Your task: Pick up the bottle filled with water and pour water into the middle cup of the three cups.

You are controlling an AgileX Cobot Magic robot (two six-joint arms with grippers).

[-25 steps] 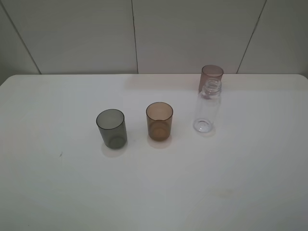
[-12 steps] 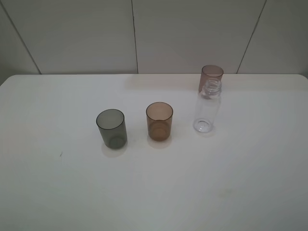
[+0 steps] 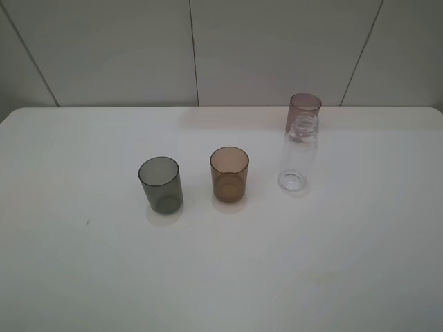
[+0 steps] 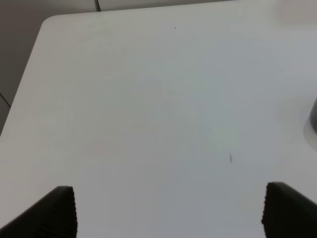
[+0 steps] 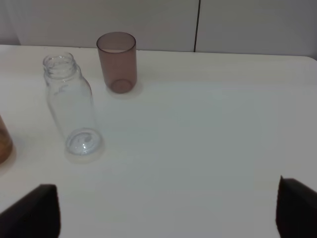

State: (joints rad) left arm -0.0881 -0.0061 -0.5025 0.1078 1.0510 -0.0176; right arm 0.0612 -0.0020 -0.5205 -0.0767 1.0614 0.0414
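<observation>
The bottle (image 3: 298, 153) stands upright right of centre on the white worktop (image 3: 221, 277), uncapped, just in front of the pinkish-mauve cup (image 3: 304, 109). The middle cup (image 3: 229, 174), amber-brown, sits at centre, with the smoky grey cup (image 3: 160, 185) to its left. Both grippers' jaws stand wide apart: left gripper (image 4: 168, 213), right gripper (image 5: 168, 210).

Nothing has changed: the bottle (image 3: 298, 153) and three cups (image 3: 229, 174) sit exactly as before.

The high camera looks down across the whole desk (image 3: 69, 277) toward its far edge. Both wrist cameras hover well above the desk, facing that edge; the right shares the bottle (image 5: 72, 106) with it.
</observation>
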